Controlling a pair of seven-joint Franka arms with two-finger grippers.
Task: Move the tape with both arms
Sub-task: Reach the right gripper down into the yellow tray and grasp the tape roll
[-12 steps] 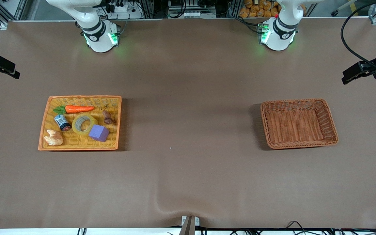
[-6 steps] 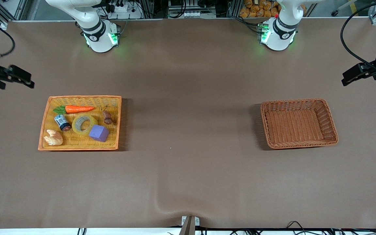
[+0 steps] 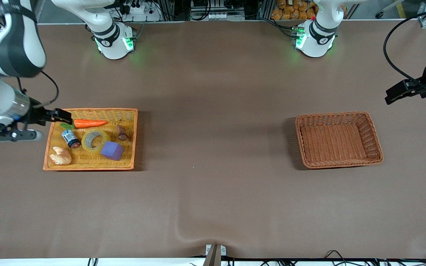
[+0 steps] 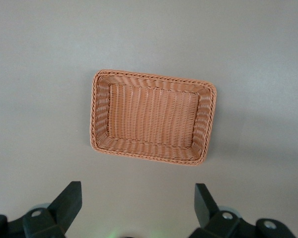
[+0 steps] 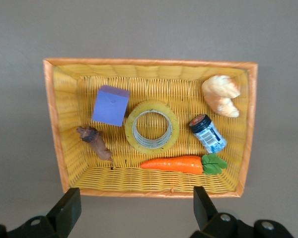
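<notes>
Yellowish tape (image 3: 95, 140) is lying flat mid-tray (image 3: 91, 167), cube (image 3: 112, 150) at its 4 o'clock. Light and stiff, probably; pinching its wall suits. Right gripper (image 3: 62, 116) is hovering open over the tray's edge; left gripper (image 3: 392, 94) is waiting open.

Brown table (image 3: 213, 192): yellow tray (image 3: 52, 140), brown wicker basket (image 3: 375, 147), well apart.

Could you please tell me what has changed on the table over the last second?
The right gripper has swung in from the table's edge to hang open over the yellow basket's rim by the carrot. It holds nothing. The left gripper barely shifted, open, off the brown basket. The tape stayed put.
</notes>
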